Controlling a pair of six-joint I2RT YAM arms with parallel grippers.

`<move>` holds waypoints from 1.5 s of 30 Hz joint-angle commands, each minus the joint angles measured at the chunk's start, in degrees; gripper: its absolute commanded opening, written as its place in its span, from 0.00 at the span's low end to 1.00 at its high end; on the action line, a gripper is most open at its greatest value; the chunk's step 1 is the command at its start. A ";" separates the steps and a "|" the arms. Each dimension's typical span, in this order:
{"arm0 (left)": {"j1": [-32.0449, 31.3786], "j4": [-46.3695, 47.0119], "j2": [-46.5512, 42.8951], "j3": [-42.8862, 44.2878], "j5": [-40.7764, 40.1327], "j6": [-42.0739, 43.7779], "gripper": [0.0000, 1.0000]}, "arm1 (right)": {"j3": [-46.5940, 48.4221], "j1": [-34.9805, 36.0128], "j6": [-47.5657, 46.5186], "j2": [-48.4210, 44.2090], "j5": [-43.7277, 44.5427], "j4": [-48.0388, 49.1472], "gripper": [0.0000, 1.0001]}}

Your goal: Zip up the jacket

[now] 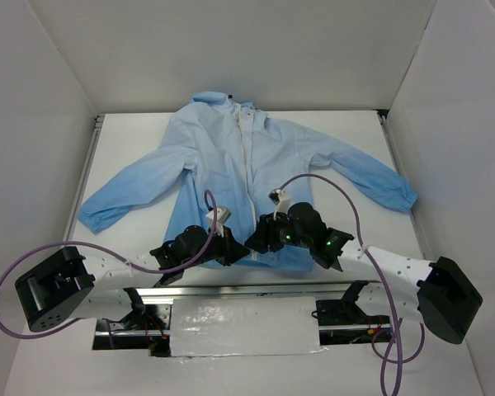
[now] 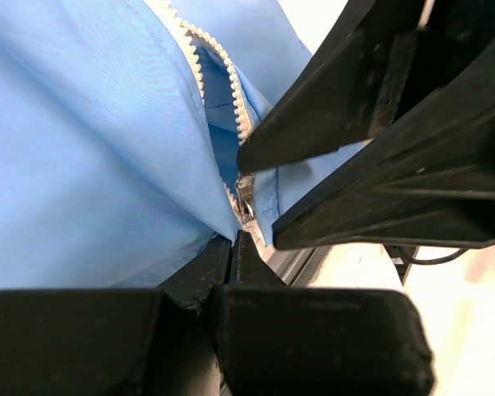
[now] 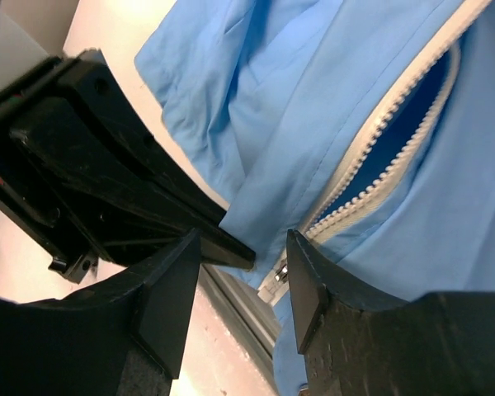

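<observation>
The big light-blue thin cloth jacket [image 1: 206, 157] lies flat on the white table [image 1: 355, 132]. Its collar is at 12 o'clock and its bottom edge is at 6 o'clock, close to the two black arms. The whitish zipper strip [image 1: 248, 157] runs down the middle. Its teeth are apart just above the little metal slider [image 2: 246, 191] (it sits low, near the bottom edge). The left gripper [image 1: 233, 247] points in from 8 o'clock. Its fingers are pressed together, nipping the jacket's bottom edge just beside the slider. The right gripper [image 3: 243, 243] points in from 4 o'clock. Its fingers are spread apart, with the slider in the gap between them.
</observation>
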 commanded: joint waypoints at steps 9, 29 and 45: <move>-0.34 4.29 -1.00 0.44 1.13 0.86 0.00 | 0.31 0.12 -1.71 0.28 3.09 -0.54 0.54; -0.34 9.30 -1.26 -1.49 2.62 0.24 0.00 | -3.29 -0.49 -1.62 1.68 -3.40 4.64 0.59; -0.34 5.88 -0.48 0.26 0.69 -0.46 0.12 | -6.80 -3.57 -0.57 -0.94 -13.35 9.56 0.58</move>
